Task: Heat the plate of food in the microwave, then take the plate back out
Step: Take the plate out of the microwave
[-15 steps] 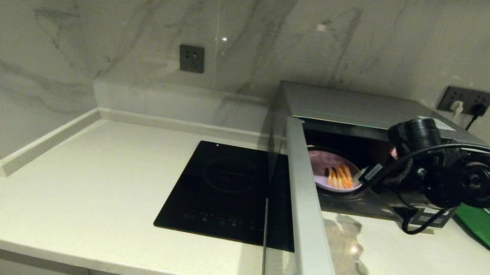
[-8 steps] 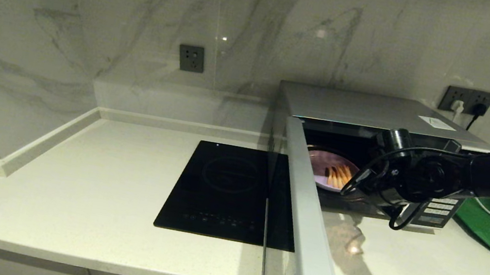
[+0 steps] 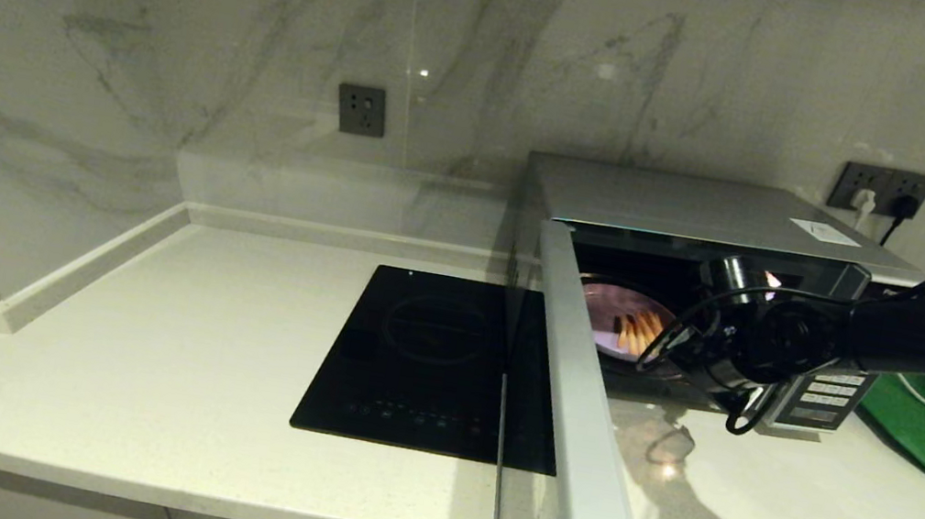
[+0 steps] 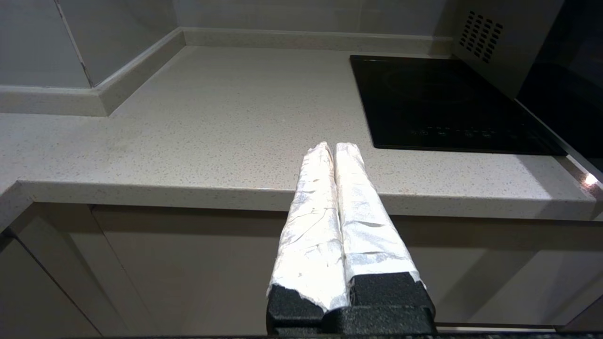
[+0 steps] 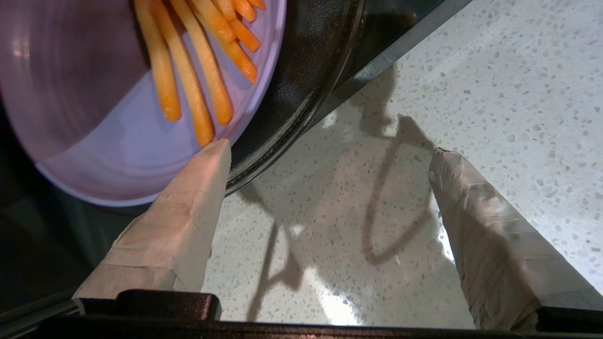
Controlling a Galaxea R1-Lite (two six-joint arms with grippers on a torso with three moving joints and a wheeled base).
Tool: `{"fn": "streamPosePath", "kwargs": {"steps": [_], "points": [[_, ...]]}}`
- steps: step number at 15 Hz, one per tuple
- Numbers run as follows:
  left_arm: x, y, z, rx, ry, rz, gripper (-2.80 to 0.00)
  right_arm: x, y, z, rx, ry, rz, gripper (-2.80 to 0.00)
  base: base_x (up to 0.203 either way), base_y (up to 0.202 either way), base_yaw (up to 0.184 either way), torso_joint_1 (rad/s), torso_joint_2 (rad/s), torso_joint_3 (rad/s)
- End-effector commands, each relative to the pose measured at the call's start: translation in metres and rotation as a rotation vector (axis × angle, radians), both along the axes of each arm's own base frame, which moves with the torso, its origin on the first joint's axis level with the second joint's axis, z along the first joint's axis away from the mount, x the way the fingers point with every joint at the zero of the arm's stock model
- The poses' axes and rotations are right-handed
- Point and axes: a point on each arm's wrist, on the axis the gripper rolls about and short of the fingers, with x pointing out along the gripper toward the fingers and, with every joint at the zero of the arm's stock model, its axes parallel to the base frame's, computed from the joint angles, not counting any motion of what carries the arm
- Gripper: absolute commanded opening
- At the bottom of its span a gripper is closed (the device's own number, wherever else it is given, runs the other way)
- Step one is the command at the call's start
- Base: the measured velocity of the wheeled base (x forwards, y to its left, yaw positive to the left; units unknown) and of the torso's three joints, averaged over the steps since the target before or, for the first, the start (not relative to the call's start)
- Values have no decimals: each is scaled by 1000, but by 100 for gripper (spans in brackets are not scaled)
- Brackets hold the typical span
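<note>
The plate of food (image 3: 624, 322) sits inside the microwave (image 3: 711, 215) on its dark turntable, door (image 3: 578, 408) swung wide. The right gripper (image 5: 330, 155) hangs at the opening, spread wide and grasping nothing. The left gripper (image 4: 332, 150), clenched, is parked beside the surface (image 3: 137, 319). Heating looks done; retrieval remains.

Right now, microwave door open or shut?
Open. The microwave door stands swung out over the counter, and the plate of food shows inside the cavity, on the dark turntable.

Lavender plate (image 5: 118, 155), orange fries (image 5: 188, 80), speckled pale counter (image 5: 471, 94).
</note>
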Motion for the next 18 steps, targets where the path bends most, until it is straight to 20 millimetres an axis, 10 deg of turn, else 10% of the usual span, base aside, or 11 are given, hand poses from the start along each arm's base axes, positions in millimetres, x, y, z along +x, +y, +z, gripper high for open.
{"fn": "streamPosePath", "kwargs": {"steps": [1,18], "points": [[0,0,0,-1,0,1,-280,6,1,-8,0,8,-5,0,0,0,0,0,0,0],[0,0,0,-1,-1,1,-280,17,3,-17,-5,4,-9,0,0,0,0,0,0,0]]}}
